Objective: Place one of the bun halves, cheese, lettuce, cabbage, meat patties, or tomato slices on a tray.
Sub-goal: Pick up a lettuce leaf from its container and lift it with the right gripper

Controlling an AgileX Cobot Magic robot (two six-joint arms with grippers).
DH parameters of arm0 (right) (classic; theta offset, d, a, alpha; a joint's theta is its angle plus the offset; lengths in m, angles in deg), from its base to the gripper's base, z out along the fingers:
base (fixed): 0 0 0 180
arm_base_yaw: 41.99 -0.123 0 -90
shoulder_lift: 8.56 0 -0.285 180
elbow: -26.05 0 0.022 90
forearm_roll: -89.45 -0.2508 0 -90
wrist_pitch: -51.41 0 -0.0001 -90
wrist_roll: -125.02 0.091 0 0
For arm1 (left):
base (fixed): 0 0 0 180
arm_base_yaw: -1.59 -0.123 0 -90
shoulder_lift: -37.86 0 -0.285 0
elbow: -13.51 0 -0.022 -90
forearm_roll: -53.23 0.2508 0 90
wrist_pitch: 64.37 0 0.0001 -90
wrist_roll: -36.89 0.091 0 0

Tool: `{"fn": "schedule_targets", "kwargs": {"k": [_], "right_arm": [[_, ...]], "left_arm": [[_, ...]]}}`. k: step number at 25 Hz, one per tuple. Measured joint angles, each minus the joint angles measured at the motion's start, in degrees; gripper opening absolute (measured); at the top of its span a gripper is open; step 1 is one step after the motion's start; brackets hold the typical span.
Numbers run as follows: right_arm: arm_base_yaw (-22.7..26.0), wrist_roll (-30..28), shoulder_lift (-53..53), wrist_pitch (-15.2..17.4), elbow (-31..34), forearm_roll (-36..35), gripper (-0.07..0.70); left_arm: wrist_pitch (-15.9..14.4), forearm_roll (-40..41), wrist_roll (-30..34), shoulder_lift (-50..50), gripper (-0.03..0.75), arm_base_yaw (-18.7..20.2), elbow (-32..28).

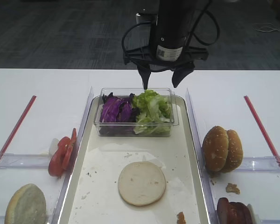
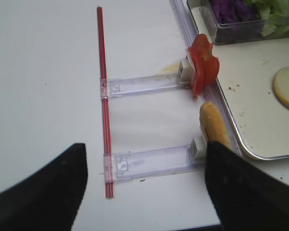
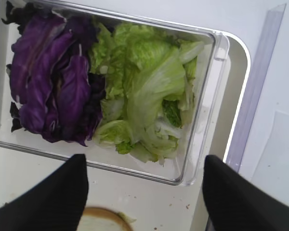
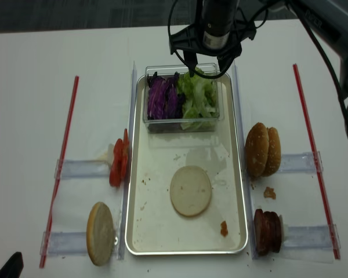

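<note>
My right gripper (image 1: 161, 80) hangs open and empty over the far end of the cream tray (image 1: 93, 186), just above a clear tub (image 1: 175, 122). The tub holds purple cabbage (image 3: 53, 82) on the left and green lettuce (image 3: 149, 91) on the right. One bun half (image 1: 142, 183) lies cut face up in the tray's middle. My left gripper (image 2: 144, 187) stays open over the table left of the tray, near upright tomato slices (image 2: 202, 67) and another bun half (image 2: 214, 125). Sesame bun halves (image 1: 222, 148) and meat patties (image 1: 233, 211) stand on the right. No cheese is in view.
Clear plastic holders (image 2: 149, 84) and red strips (image 2: 103, 96) lie on both sides of the tray. Crumbs (image 1: 232, 188) sit by the right-hand buns. The table's front edge runs just below the left gripper.
</note>
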Motion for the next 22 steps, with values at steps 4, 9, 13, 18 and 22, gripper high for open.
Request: {"fn": "schedule_targets", "kwargs": {"k": [4,9,13,18,22], "right_arm": [[0.0,0.1,-1.7,-0.7,-0.3,0.0,0.516],[0.0,0.2,-4.3,-1.7,-0.4,-0.6,0.516],[0.0,0.2,-6.0,-3.9,-0.4,-0.9,0.514],[0.0,0.2,-7.5,-6.2,-0.4,-1.9,0.513],[0.0,0.2,-9.2,-6.8,-0.4,-2.4,0.513]], "left_arm": [[0.0,0.0,0.0,0.0,0.486,0.0,0.0],[0.0,0.0,0.0,0.0,0.486,0.0,0.0],[0.0,0.0,0.0,0.0,0.486,0.0,0.0],[0.0,0.0,0.0,0.0,0.486,0.0,0.0],[0.0,0.0,0.0,0.0,0.486,0.0,0.0]]}}
